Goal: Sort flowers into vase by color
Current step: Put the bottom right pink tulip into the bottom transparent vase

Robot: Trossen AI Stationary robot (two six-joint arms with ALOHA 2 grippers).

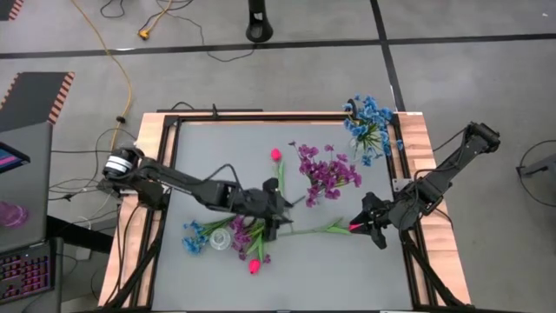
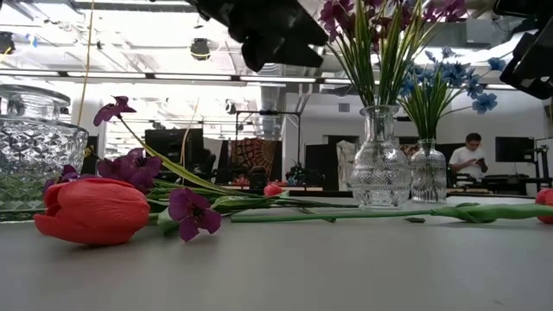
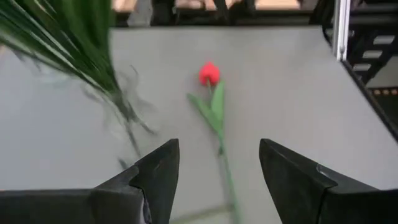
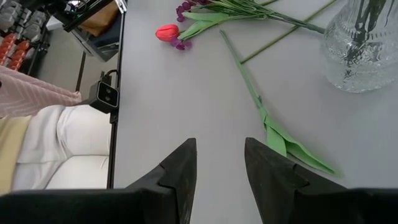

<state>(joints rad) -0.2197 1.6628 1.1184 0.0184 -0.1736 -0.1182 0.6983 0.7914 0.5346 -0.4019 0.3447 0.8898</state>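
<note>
The left pincer [image 1: 276,211] is hovering partly open and empty over mid-desk [image 1: 347,269]. A tulip [image 3: 209,73] is lying ahead of it at 12 o'clock, stem trailing back between its fingers. The right pincer [image 1: 362,226] is hanging partly open, holding nothing, beside another tulip [image 1: 355,225] whose stem is running toward 9 o'clock. Purple flowers [image 1: 326,172] are standing in a vase at its 11 o'clock.

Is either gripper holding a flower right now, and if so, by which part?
Nothing is held. The left gripper hangs open over a red tulip's stem; the right gripper stands open near another tulip's leaves, touching nothing.
</note>
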